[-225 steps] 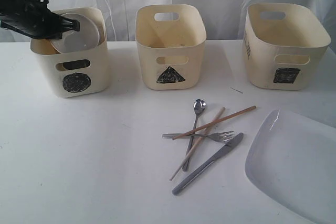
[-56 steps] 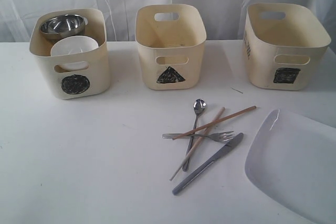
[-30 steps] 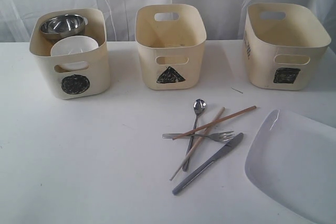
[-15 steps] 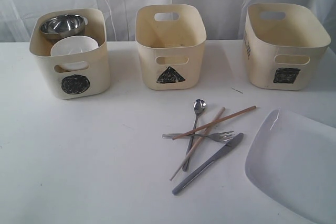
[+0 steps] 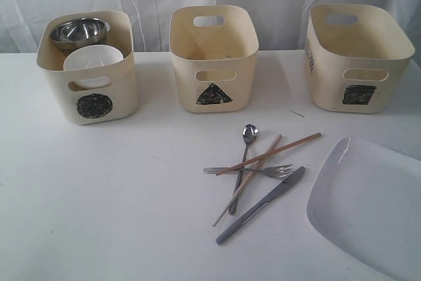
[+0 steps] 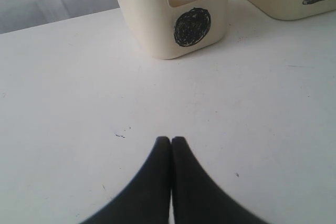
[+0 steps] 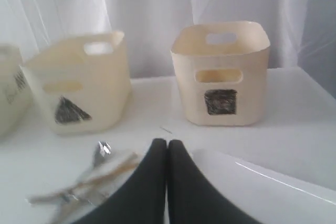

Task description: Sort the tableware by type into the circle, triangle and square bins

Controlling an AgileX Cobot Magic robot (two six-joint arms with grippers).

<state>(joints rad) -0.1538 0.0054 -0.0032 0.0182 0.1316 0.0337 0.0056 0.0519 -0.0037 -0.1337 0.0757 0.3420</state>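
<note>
In the ext. view no arm is showing; both grippers are appearing only in the wrist views. The left gripper is holding its fingers pressed together w/ nothing between them, hanging over the bare table, and the circle bin is standing ahead of it. The right gripper is likewise showing its fingers together and empty.

The circle bin, upper left of the ext. view, is holding the steel bowl and the small white bowl. The triangle bin, upper centre, and the square bin, upper right, are looking empty as far as I am seeing. At lower centre the spoon, fork and two chopsticks are lying crossed in one pile, with the knife beside them. The plate is lying at lower right, partly cut by the frame edge.

I am judging that the round items are done and the cutlery step is coming, prob. for the triangle bin. The next move is asking the right gripper, the nearer one, to be opening and coming down on one thin piece. Because the pieces are lying flat and overlapping, taking an upper one first, maybe a chopstick, is looking safest.
</note>
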